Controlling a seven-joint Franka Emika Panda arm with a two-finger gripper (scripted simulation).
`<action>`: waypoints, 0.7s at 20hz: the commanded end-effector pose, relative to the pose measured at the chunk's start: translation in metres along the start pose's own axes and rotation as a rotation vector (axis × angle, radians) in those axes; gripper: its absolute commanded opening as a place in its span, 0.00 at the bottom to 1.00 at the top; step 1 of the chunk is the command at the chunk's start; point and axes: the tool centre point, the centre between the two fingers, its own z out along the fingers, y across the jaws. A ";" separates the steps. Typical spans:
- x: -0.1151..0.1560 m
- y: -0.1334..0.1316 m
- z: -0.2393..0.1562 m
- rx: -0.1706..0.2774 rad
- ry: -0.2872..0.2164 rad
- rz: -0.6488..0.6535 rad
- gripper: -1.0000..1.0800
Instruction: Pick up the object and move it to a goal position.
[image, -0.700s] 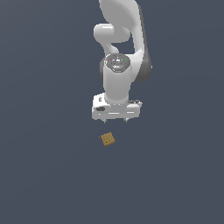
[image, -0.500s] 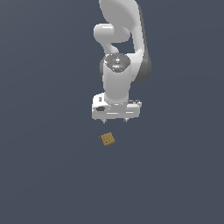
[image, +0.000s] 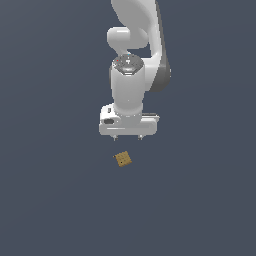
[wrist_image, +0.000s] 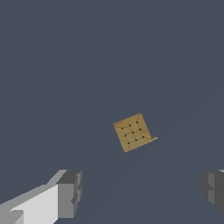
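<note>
One white two-fingered gripper (image: 127, 136) is seen at the end of the single white robot arm (image: 135, 60), pointed downward over a plain dark grey-blue surface (image: 50, 200). In the wrist view the two grey finger pads (wrist_image: 70, 192) are held wide apart with nothing between them, so the gripper is spread and empty. In the exterior view only two short fingertips are visible under the white hand body. One small tan-brown cube with a darker grid pattern on its face (image: 123, 159) is found on the surface, just below the gripper in the exterior view and slightly toward the exterior view's left of the gripper's middle; it is not touched by either finger. In the wrist view the same cube (wrist_image: 132, 132) is seen turned at an angle to the line between the fingers, lying ahead of the gap and apart from both pads. No edges or corners of the surface are shown, so the cube cannot be placed against them.
</note>
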 end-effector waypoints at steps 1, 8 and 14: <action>0.000 -0.001 0.000 0.000 -0.001 -0.003 0.96; 0.000 0.000 0.002 0.001 -0.001 0.016 0.96; 0.001 0.001 0.010 0.004 -0.004 0.087 0.96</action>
